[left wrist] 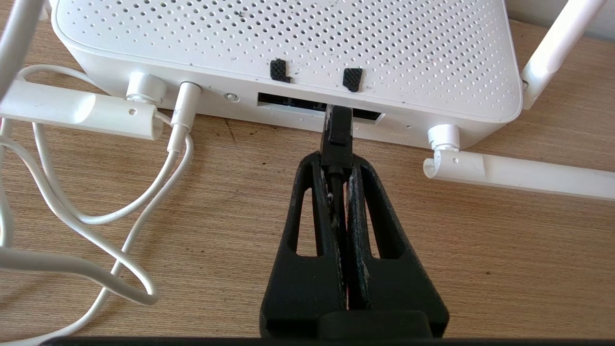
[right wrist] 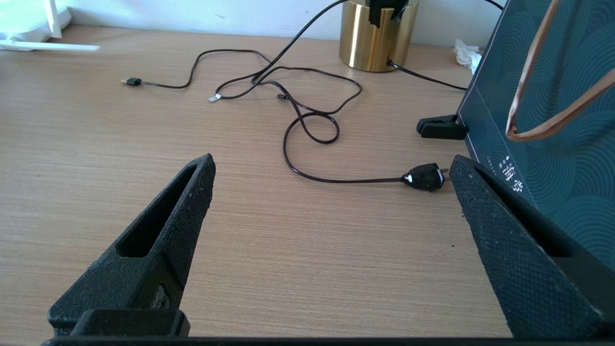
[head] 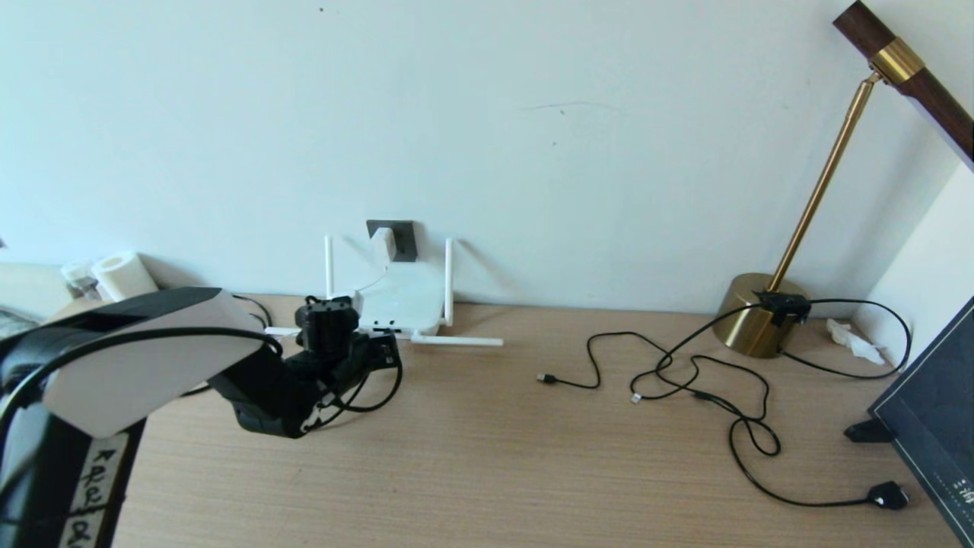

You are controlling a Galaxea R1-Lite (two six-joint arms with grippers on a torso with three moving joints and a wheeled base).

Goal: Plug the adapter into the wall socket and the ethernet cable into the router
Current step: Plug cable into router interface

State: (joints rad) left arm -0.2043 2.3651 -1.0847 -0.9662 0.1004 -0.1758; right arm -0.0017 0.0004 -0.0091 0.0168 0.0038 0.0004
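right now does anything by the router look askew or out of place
Yes: two of the router's antennas lie flat on the desk while the other two stand upright. The left pincer holds the ethernet cable's plug at its ports.

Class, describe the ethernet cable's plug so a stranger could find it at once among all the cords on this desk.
Find the white router below the wall socket. At its port edge the left end effector grips the ethernet cable, its black plug at the port slot. Unlike the white cord beside it, it is black and held.
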